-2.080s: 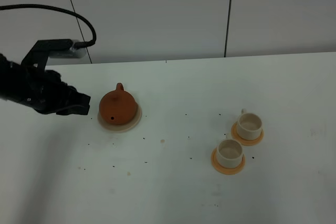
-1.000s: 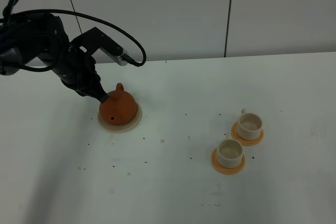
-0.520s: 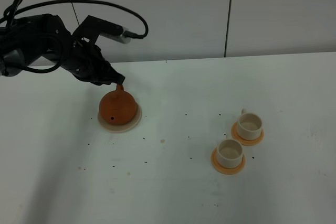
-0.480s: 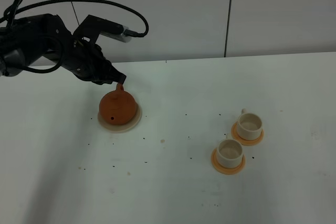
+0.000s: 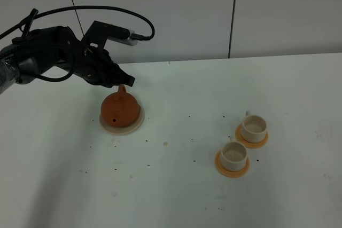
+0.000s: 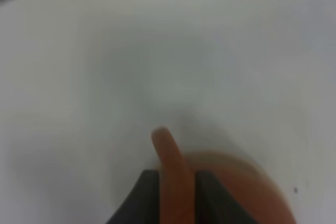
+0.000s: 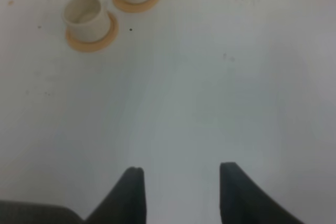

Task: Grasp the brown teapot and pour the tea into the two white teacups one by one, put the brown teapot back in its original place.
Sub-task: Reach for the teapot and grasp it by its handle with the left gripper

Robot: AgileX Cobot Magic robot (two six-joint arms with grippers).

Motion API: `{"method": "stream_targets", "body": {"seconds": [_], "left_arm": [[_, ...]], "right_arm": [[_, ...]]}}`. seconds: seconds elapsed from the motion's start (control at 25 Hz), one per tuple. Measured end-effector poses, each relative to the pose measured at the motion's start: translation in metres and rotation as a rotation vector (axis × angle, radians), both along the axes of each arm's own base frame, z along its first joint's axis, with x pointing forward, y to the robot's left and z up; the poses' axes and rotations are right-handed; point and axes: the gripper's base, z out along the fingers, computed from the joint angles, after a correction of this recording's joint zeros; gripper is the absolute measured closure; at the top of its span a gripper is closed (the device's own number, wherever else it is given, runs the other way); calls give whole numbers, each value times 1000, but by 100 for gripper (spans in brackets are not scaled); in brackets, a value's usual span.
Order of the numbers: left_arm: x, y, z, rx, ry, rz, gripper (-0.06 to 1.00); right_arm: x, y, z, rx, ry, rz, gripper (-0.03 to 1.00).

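Finds left gripper (image 5: pixel 127 83) clamped on handle of brown teapot (image 5: pixel 118 110), upright on cream saucer (image 5: pixel 140 124), left of table (image 5: pixel 176 201). Records two white teacups (image 5: pixel 233 155) (image 5: pixel 253 127) right of centre, each on orange coaster (image 5: pixel 220 166), well apart from teapot. Notes right gripper (image 7: pixel 178 182) spread, empty, above table surface.

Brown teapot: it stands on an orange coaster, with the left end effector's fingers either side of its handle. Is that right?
No. The brown teapot stands on a cream-beige saucer, as the exterior high view shows. The left end effector's fingers are either side of its handle.
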Motion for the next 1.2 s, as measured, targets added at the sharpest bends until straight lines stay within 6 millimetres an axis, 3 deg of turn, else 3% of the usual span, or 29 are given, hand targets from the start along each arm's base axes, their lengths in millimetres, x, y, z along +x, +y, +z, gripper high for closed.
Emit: {"method": "stream_targets", "body": {"seconds": [0.44,0.76,1.2], "left_arm": [[8,-6,5,-75,-87,34,71],[6,-34,-23,-93,-41,0,71],[7,-36,-19,-122,-40,36,71]], "right_arm": [[0,0,0,0,0,0,64],[0,0,0,1,0,-1,65],[0,0,0,6,0,0,65]]}}
